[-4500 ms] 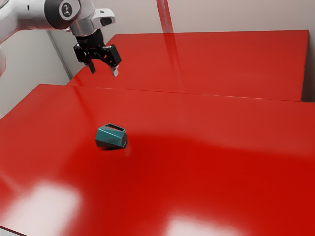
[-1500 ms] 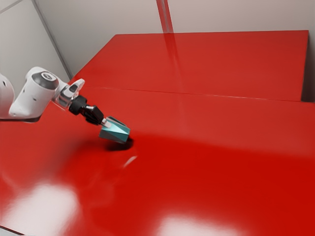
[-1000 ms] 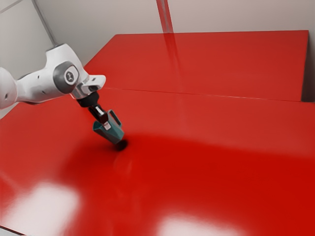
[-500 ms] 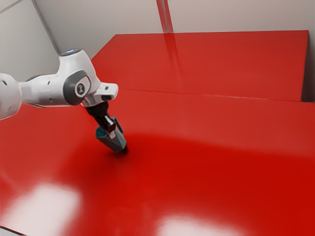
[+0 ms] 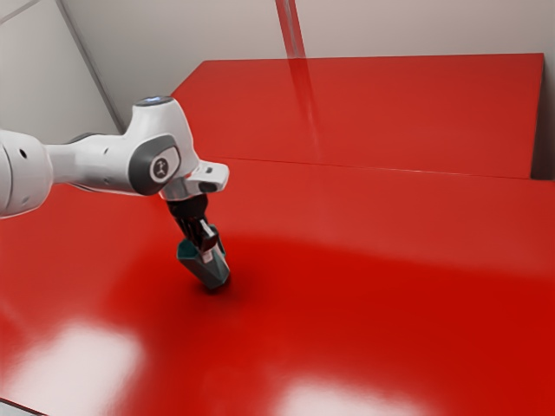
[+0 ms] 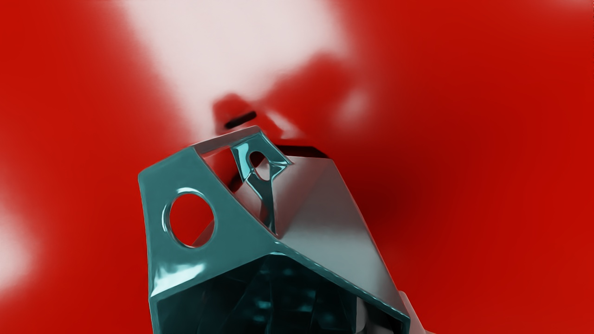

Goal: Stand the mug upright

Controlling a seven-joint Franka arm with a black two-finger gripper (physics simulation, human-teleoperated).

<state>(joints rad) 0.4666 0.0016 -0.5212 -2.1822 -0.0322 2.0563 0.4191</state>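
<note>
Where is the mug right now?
In the exterior view, the mug is left of centre, tilted, at or just above the near red table, below the arm and held by its wall in the gripper.

**Far From the Mug [image 5: 205,267], Then Close Over It**

Looks, in the exterior view, from the side of the arm [image 5: 100,165], well back from the mug and higher, facing down across the red tabletop [image 5: 364,303] and past the mug toward the wall [image 5: 416,26]. Looks, in the wrist view, from the arm's end, close above the mug, facing down past its open mouth [image 6: 260,297] to the tabletop. Shares, across both, the mug and the tabletop around it.
</note>
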